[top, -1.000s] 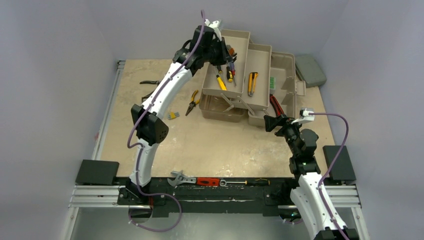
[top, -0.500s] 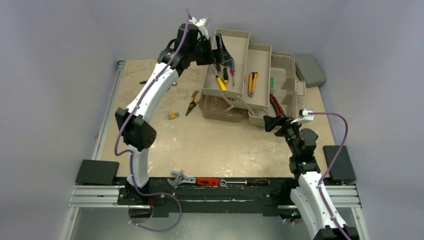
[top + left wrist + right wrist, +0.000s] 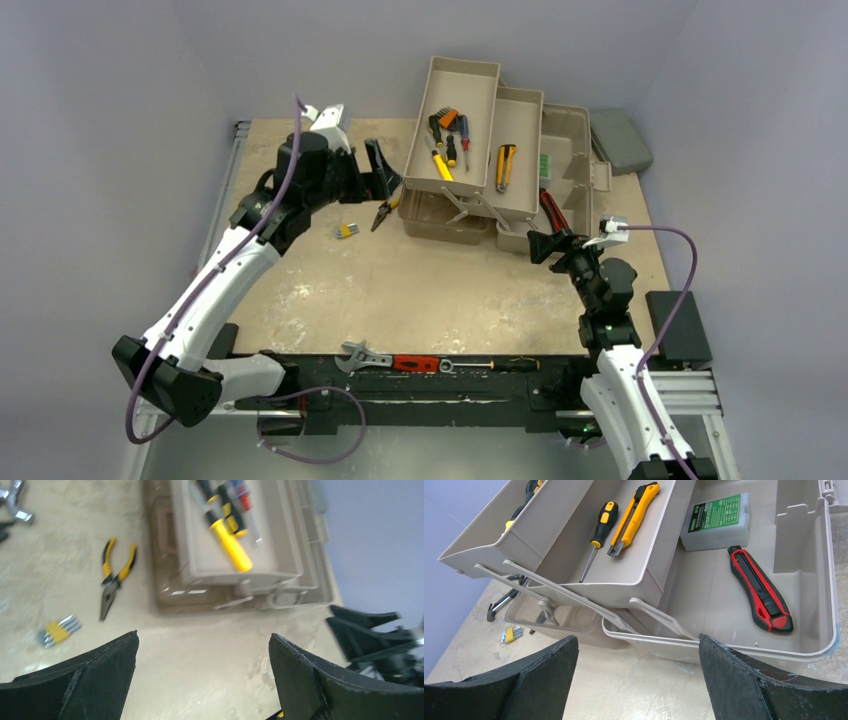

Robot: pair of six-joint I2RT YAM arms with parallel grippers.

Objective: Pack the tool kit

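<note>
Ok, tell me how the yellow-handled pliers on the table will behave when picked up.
The pliers look like rigid metal, so probably stiff and heavy for their size. Their handles lie spread, so they may pivot if gripped by one handle. Lying flat on the table, they should slide rather than roll.

Plain lavender-grey walls point(image 3: 120, 80) enclose scuffed beige tabletop point(image 3: 420, 290); black rail point(image 3: 460, 387) along near edge; even light.

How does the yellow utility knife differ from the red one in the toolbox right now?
The yellow utility knife lies in a raised fold-out tray beside a screwdriver; the red utility knife lies lower, on the toolbox floor. The yellow knife's body is yellow and black, the red knife's red and black. Both lie flat, unheld.
</note>
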